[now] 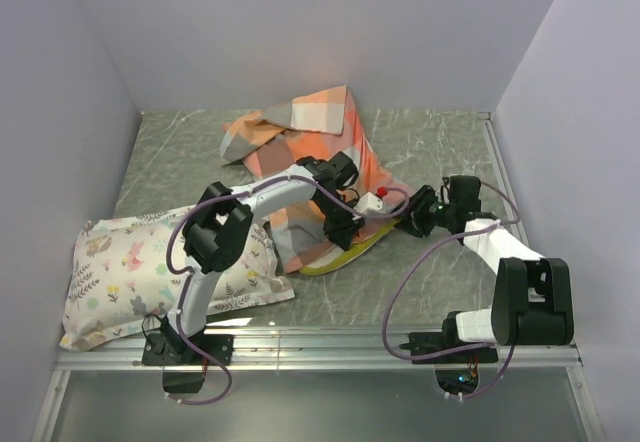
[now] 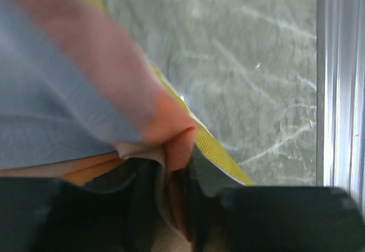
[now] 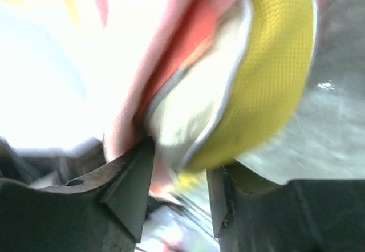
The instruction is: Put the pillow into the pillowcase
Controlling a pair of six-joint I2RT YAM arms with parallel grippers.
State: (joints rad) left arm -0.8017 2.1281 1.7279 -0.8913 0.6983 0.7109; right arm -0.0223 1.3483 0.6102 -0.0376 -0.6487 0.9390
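Note:
The checked pillowcase lies bunched at the table's middle, over most of the pillow. The pillow's yellow band shows below the case's near edge. My left gripper is shut on a fold of the pillowcase's edge; the left wrist view shows the orange cloth pinched between the jaws, with the yellow band just beside it. My right gripper is at the pillow's right end. In the right wrist view its jaws stand apart, with the pillow's cream and yellow corner and the case's orange edge at the fingertips.
A white pillow printed with flowers and deer lies at the near left, beside the left arm's base. The metal rail runs along the near edge. Grey marbled tabletop shows at the back right, with walls on three sides.

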